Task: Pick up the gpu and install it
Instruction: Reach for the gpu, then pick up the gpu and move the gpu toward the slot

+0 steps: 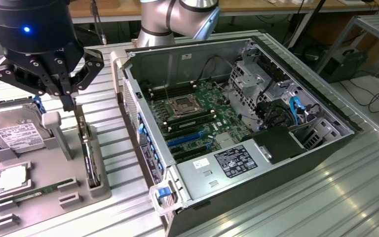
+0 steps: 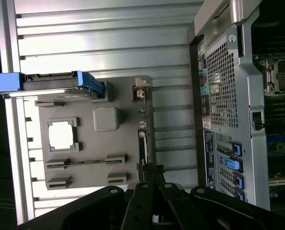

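End effector: gripper [image 1: 67, 101] narrow, tips drawn almost together, holding nothing; hangs above the tray [image 1: 77, 210], touching no part.
Task part: gpu [image 1: 89, 148] upright on edge in its tray slot, below the gripper; edge-on in wrist view, in line with the gripper [image 2: 152, 178].
Progress: pick not done, install not done; card seated in holder, judged from the gap to the gripper.
Other tray parts: hard drive [image 1: 12, 133], processor [image 1: 12, 178] and memory stick [image 1: 28, 195] sit on the exterior view's left of the gpu, apart from it.
Tight edges: grey post [image 1: 53, 133] just beside the gpu on the exterior view's left; case wall [image 1: 132, 98] near on the exterior view's right.
Open room: free air straight above the card; bare ribbed table strip [image 1: 114, 148] between tray and case.
Target area: case side open, motherboard [image 1: 196, 113] exposed; blue slots [image 1: 184, 143] look unoccupied; drive cage [image 1: 255, 74] and cables crowd the far side.
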{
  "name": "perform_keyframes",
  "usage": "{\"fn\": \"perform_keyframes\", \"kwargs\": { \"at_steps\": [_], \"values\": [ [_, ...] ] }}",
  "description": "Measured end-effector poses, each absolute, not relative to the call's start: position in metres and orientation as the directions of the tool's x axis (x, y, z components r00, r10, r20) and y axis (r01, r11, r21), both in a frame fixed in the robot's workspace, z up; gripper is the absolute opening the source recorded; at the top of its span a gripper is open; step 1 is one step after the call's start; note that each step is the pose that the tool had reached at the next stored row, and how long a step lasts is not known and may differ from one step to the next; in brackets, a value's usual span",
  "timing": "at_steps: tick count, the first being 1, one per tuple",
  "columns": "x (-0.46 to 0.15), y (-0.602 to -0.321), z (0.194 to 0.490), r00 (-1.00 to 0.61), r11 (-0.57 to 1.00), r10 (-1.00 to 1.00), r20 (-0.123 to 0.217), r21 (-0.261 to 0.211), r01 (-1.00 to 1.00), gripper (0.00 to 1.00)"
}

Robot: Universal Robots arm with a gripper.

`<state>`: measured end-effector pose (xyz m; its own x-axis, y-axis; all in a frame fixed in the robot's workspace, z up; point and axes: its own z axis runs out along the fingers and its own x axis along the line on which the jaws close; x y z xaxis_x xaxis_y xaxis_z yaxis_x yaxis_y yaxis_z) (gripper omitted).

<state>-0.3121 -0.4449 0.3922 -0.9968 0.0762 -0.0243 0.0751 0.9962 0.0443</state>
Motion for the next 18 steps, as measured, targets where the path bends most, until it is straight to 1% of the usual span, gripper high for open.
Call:
{"fn": "perform_keyframes", "kwargs": {
  "at_steps": [18],
  "values": [
    [-0.32, -0.4467, 0.392, -0.997, 0.996, 0.076, -0.024, 0.044, 0.075, 0.11]
  ]
}}
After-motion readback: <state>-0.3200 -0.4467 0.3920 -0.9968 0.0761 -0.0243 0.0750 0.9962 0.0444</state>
